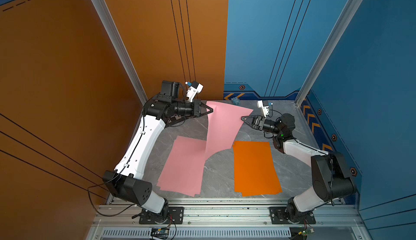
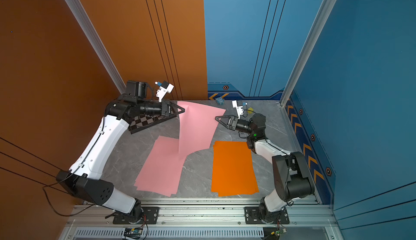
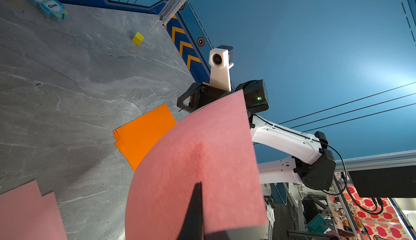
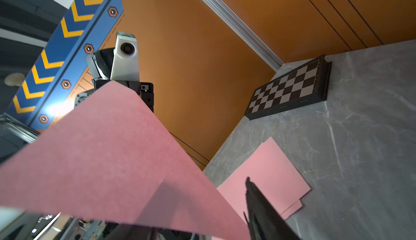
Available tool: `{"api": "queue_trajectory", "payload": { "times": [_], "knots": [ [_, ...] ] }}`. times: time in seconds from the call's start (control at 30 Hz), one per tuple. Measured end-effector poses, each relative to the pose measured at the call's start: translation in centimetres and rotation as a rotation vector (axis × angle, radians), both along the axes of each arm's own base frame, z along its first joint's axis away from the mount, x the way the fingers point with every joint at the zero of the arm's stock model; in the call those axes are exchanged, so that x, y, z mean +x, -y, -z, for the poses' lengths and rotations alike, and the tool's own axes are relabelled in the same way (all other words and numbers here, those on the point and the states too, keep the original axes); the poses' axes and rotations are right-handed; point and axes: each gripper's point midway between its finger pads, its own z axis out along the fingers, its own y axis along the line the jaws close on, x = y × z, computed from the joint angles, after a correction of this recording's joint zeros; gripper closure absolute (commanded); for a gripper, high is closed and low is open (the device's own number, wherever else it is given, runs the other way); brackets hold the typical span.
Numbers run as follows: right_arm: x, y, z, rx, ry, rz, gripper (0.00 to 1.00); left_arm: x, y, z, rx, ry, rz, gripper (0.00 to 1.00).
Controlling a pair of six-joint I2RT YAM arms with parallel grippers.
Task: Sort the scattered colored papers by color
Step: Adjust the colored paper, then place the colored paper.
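Observation:
One pink sheet (image 1: 222, 126) of the colored papers hangs curved in the air above the table's middle. My left gripper (image 1: 211, 110) is shut on its far left corner; in the left wrist view one black finger (image 3: 195, 205) lies against the sheet (image 3: 198, 155). My right gripper (image 1: 242, 118) is at the sheet's right edge with its jaws apart: the sheet (image 4: 101, 149) passes between them, and one finger (image 4: 256, 203) stands off it. A pink pile (image 1: 182, 167) lies front left. An orange pile (image 1: 254, 167) lies front right.
A black-and-grey checkered board (image 2: 146, 122) lies at the back left under my left arm. A blue owl toy (image 1: 235, 101) and a small yellow cube (image 2: 250, 110) sit near the back wall. Walls close in the table on three sides.

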Motion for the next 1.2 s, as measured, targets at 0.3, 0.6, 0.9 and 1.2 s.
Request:
{"api": "queue_trajectory", "payload": {
  "times": [0.3, 0.6, 0.9, 1.2],
  "knots": [
    [-1.4, -0.4, -1.7, -0.009, 0.051, -0.013, 0.85, 0.8, -0.9, 0.2, -0.001, -0.010, -0.028, 0.97],
    [-2.3, -2.8, -2.1, -0.156, 0.090, -0.004, 1.00, 2.3, -3.4, 0.8, -0.008, -0.047, -0.107, 0.01],
    [-3.6, -7.1, -0.2, -0.407, 0.097, 0.027, 1.00, 4.0, -13.2, 4.9, 0.115, -0.131, -0.521, 0.02],
    [-8.1, -16.8, -0.8, -0.530, 0.171, -0.090, 1.00, 1.9, -23.1, 6.6, 0.196, -0.154, -0.929, 0.02]
  ]
}}
